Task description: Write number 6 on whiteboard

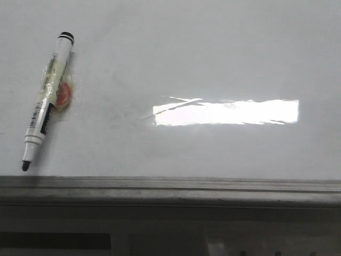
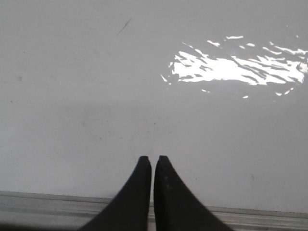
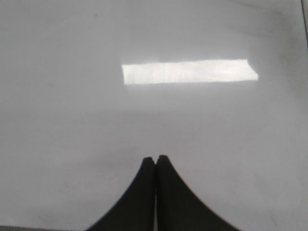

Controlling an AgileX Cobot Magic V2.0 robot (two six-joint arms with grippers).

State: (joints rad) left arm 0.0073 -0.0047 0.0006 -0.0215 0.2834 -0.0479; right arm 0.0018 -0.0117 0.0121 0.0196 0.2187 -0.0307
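Note:
The whiteboard (image 1: 202, 58) fills the front view, glossy white with a bright rectangular glare and a grey metal frame along its near edge. No number 6 shows on it. A white marker pen (image 1: 47, 101) with a black tip lies on the board at the left, uncapped tip toward the near edge. My left gripper (image 2: 153, 158) is shut and empty above the board near its frame edge. My right gripper (image 3: 156, 158) is shut and empty above bare board. Neither gripper shows in the front view.
A yellowish and orange piece of tape or sticker (image 1: 63, 92) sits against the marker's barrel. The grey frame edge (image 1: 170, 188) runs along the front of the board; it also shows in the left wrist view (image 2: 48, 204).

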